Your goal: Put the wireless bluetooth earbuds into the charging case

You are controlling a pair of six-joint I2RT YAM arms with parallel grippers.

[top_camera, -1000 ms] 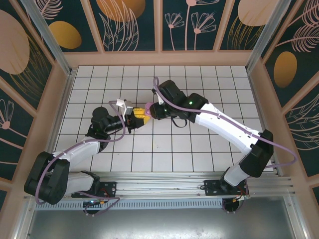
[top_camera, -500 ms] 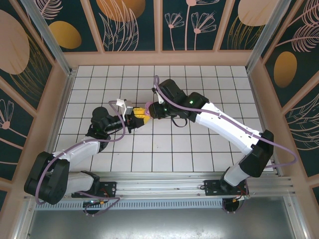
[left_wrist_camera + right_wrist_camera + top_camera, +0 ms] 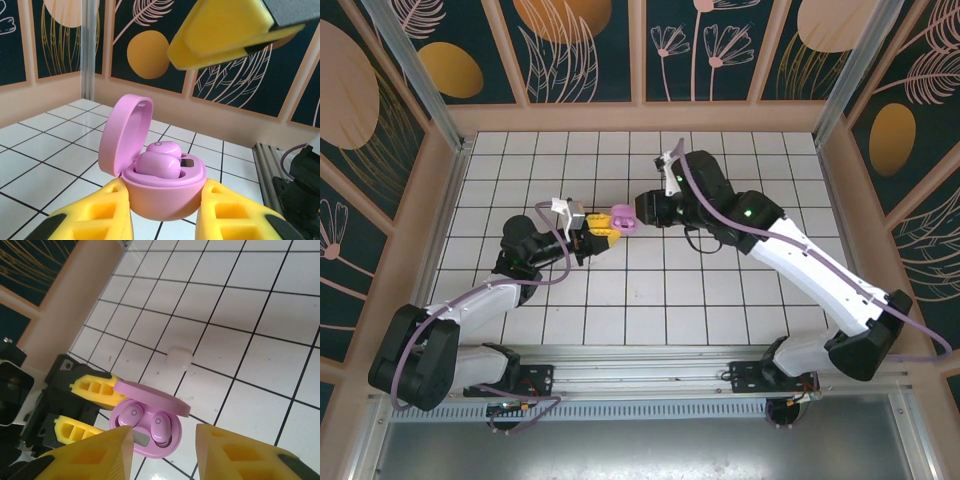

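A pink charging case (image 3: 165, 195) has its lid (image 3: 125, 132) hinged open, and my left gripper (image 3: 165, 200) is shut on its round base. Two pink earbuds (image 3: 159, 166) sit side by side in its wells. In the top view the case (image 3: 623, 219) is held above mid-table at the tip of the left gripper (image 3: 604, 227). My right gripper (image 3: 646, 207) hovers just right of it, open and holding nothing. In the right wrist view the open gripper (image 3: 165, 442) hangs above the case (image 3: 150, 440), and both earbuds (image 3: 161, 427) show under the lid.
A small whitish lump (image 3: 179, 358) lies on the white tiled table (image 3: 720, 290) just beyond the case. Wooden walls (image 3: 850, 180) ring the table. One yellow finger of the right gripper (image 3: 225, 30) hangs above the case in the left wrist view.
The right gripper has pulled back from the case, up and to the right, and its arm has swung right. The left gripper still holds the case in place.
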